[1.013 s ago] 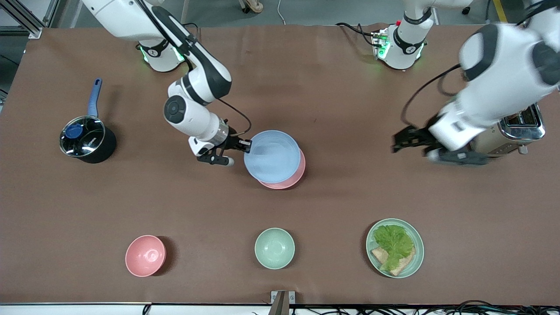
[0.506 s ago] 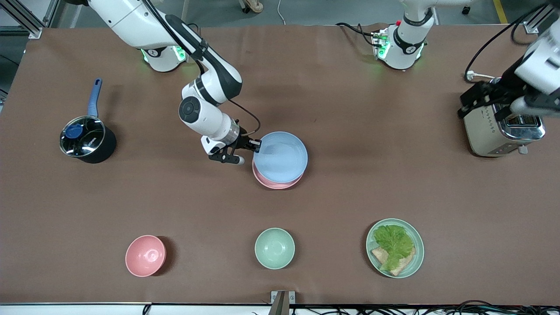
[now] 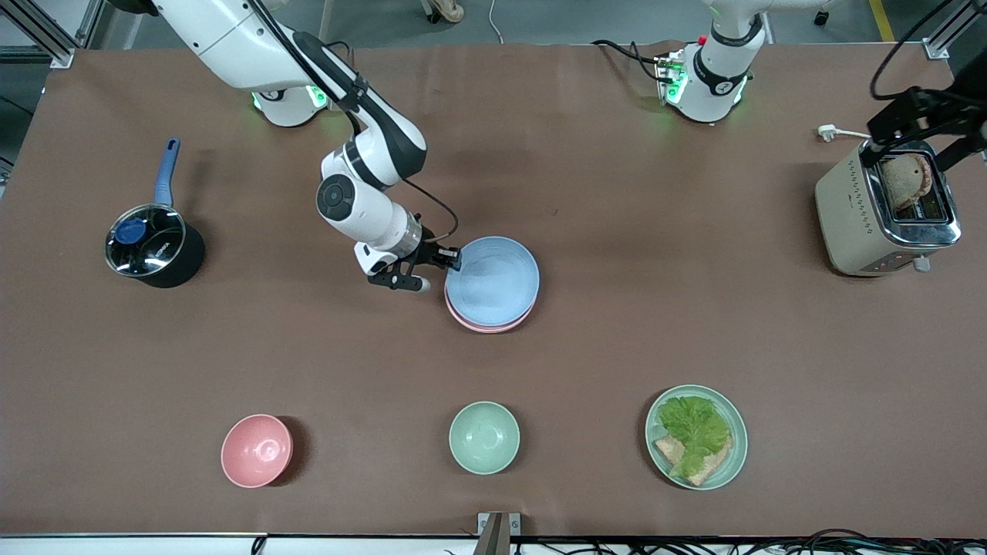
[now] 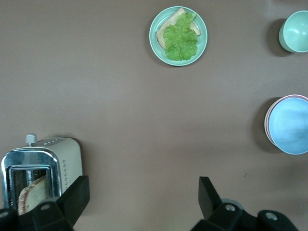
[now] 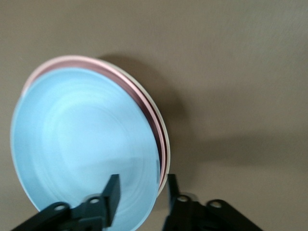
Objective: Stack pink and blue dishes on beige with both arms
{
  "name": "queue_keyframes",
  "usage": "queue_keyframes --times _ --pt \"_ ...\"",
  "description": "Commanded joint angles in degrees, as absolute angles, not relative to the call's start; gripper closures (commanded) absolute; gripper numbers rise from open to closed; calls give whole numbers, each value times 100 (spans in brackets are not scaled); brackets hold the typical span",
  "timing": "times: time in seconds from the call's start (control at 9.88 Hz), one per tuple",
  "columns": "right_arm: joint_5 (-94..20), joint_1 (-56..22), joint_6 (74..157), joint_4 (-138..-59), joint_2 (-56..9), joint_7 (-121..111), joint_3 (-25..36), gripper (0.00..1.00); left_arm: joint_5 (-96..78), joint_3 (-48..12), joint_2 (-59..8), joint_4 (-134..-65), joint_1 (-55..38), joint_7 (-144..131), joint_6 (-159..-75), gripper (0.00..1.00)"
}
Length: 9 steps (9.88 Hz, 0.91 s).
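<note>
The light blue plate [image 3: 493, 279] [image 5: 82, 144] lies on top of the pale pink plate [image 3: 488, 328] at mid-table, with a pink crescent showing on the side nearer the front camera. In the right wrist view the pink rim [image 5: 148, 113] and the cream-beige plate's rim [image 5: 165, 140] show under the blue one. My right gripper [image 3: 453, 259] [image 5: 142, 188] is open astride the blue plate's rim, one finger over its inside and one outside the stack. My left gripper [image 3: 917, 142] [image 4: 144, 192] hangs open and empty above the toaster [image 3: 887, 208].
A lidded saucepan [image 3: 150, 247] stands toward the right arm's end. Along the edge nearest the front camera are a pink bowl [image 3: 256, 451], a mint bowl [image 3: 483, 437] and a mint plate with lettuce and bread [image 3: 696, 437]. A slice of bread sits in the toaster.
The right gripper carried the blue plate toward the left arm's end and lowered it onto the pink plate. The left arm swung away from mid-table to above the toaster.
</note>
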<state>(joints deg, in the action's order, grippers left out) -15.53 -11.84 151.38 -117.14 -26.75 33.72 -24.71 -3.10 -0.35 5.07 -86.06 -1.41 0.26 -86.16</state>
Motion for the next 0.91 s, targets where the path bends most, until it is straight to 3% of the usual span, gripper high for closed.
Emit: queue_keyframes --times 0.0,0.2,0.3,0.61,0.81 --pt "-438 -775 13832 -11751 -1639 3542 -2277 0 -202 -105 87 -8103 -140 -43 -8271 0" --pt "445 -109 12687 -11725 -585 3595 -2241 0 -193 -105 254 -8331 -176 -210 -8244 0" --pt "483 103 12256 -11472 -223 3490 -1919 0 -176 -97 255 -8349 -176 -254 -8288 0" --pt "405 70 11340 -10541 43 2805 -593 0 -167 -97 377 -8507 -255 -518 -8332 0" --pt "378 105 10518 -9682 35 2377 -204 0 -115 -97 369 -8517 -255 -379 -8341 0"
